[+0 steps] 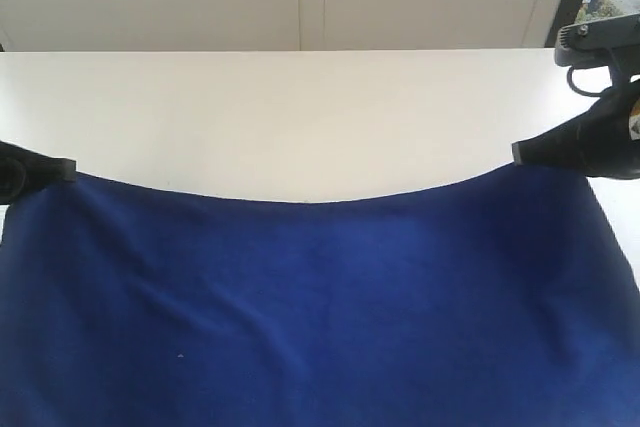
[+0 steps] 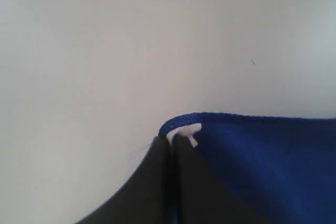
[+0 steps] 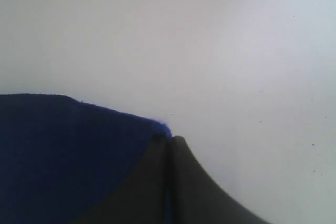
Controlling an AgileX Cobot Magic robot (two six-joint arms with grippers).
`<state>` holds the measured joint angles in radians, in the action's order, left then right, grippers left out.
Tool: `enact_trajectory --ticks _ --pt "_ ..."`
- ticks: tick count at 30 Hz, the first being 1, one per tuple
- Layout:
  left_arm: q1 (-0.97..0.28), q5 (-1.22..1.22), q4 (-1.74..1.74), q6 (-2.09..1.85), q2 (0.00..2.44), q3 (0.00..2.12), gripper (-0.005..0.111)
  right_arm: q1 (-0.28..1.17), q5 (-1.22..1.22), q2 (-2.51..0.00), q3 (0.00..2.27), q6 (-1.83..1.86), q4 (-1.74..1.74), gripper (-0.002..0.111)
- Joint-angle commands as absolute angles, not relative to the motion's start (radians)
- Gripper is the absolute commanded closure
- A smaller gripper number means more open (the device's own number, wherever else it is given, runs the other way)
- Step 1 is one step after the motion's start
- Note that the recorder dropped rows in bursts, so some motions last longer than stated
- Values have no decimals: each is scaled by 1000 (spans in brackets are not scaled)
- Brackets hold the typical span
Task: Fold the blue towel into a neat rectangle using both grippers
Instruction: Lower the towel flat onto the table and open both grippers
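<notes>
Across the near half of the white surface (image 1: 300, 117) lies the towel (image 1: 320, 317), its far edge bowing in a shallow curve between its two far corners. At the left corner, the left pincer (image 1: 66, 170) is clamped on the hem, right beside a small white label (image 2: 186, 131). At the right corner, the right pincer (image 1: 520, 153) is likewise closed on the cloth.

1. We find no text, brand, number or sign that we can read in any view.
2. The small white label (image 2: 185, 131) at the corner of the blue towel (image 2: 273, 161) is blurred and shows us no print.
</notes>
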<state>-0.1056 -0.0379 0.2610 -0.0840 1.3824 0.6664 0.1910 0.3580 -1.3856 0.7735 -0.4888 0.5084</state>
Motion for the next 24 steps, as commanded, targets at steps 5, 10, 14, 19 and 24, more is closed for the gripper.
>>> enact_trajectory --ticks 5,10,14,19,24 --pt "-102 -135 269 -55 1513 753 107 127 307 -1512 866 -615 650 108" --pt "-102 -147 269 -55 1593 813 107 89 273 -1590 910 -617 650 108" --pt "-102 -132 269 -36 1657 882 107 69 263 -1641 952 -628 650 108" --pt "-102 -78 269 -36 1732 979 107 46 239 -1705 1005 -631 652 108" --pt "-102 -75 269 -36 1808 1051 107 28 237 -1773 1067 -633 654 108"
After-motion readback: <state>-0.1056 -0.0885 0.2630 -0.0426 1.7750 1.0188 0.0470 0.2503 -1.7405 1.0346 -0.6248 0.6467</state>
